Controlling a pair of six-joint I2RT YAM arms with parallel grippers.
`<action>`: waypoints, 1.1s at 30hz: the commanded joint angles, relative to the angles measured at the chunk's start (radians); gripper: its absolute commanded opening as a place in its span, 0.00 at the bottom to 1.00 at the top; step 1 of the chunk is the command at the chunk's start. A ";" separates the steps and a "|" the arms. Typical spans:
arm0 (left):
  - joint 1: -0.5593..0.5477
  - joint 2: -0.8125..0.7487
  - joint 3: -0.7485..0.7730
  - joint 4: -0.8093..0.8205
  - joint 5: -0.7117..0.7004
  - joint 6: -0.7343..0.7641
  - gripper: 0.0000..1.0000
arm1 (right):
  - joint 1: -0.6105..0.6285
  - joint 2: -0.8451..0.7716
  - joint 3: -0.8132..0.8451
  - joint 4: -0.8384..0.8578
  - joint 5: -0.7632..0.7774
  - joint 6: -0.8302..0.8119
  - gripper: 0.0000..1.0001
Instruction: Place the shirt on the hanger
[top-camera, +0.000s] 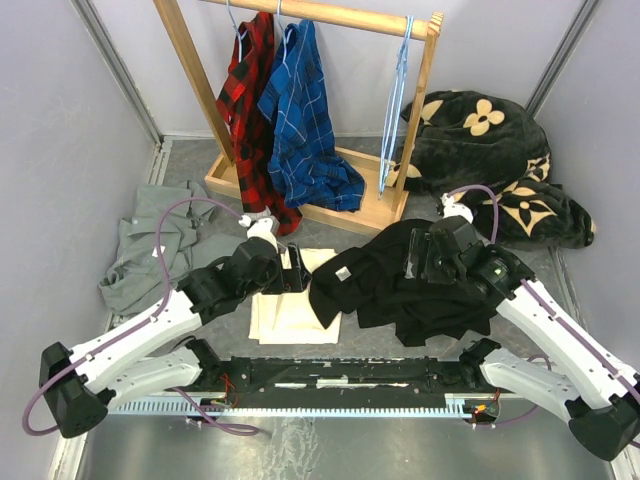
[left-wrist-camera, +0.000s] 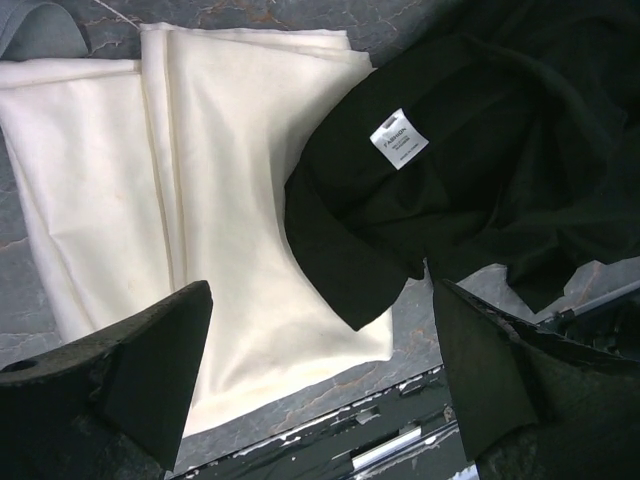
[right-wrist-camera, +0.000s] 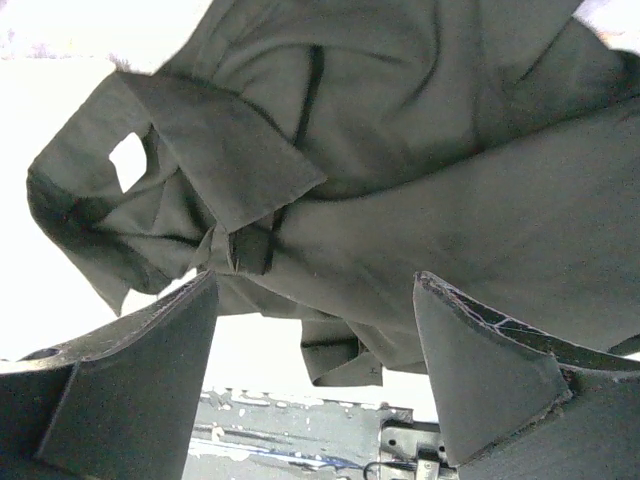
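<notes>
Black soft fabric shirt (top-camera: 400, 290) lies crumpled on the worktop (top-camera: 190, 175); a pinch through its bunched layers could lift a knotted tangle. Left gripper (top-camera: 297, 270), just left of it, and right gripper (top-camera: 425, 255), bent low over it, both gape empty. Thin light-blue wire hanger (top-camera: 395, 110) hangs beyond it.

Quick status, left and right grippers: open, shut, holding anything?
Left gripper: open, holding nothing, near the black shirt collar.
Right gripper: open, holding nothing, over the black shirt.
</notes>
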 joint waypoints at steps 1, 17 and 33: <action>-0.035 0.021 -0.011 0.101 -0.069 -0.091 0.96 | -0.007 -0.012 -0.036 0.040 -0.075 -0.025 0.86; -0.069 0.226 -0.091 0.294 -0.062 -0.142 0.81 | -0.009 0.000 -0.085 0.097 -0.110 -0.137 0.86; -0.067 0.322 -0.162 0.385 -0.088 -0.251 0.78 | -0.001 0.011 -0.126 0.225 -0.168 -0.207 0.85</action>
